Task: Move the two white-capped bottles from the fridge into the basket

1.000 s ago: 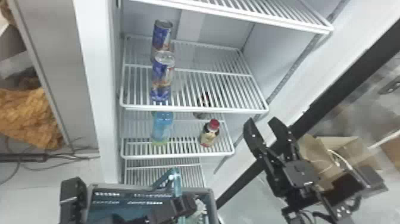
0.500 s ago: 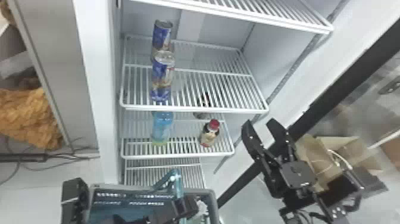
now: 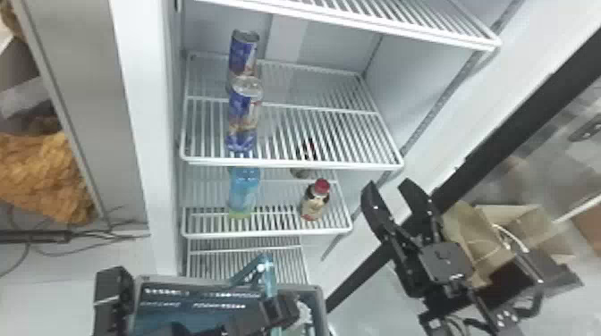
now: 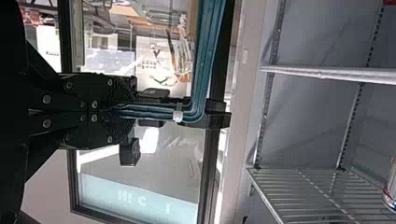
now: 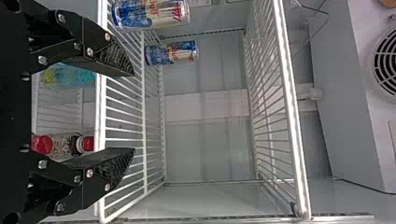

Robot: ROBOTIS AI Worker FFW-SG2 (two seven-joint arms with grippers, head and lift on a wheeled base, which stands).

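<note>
what seem to be clear pale plastic bottles (image 3: 303,316) sit in the grey-rimmed teal basket (image 3: 319,300); ease the wide-spread black right gripper (image 5: 133,112) back, the black left gripper (image 4: 133,111) pinching the ribbed teal handle (image 4: 205,56).

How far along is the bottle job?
Done: perhaps; a pale, see-through shape shows in the grey-rimmed plastic basket, too obscured to identify. In hand: the left black end effector holds the basket's teal handle; the right end effector is open, empty. Remaining: unclear; the turquoise bottle on the fridge's wire shelf has its cap hidden.
</note>
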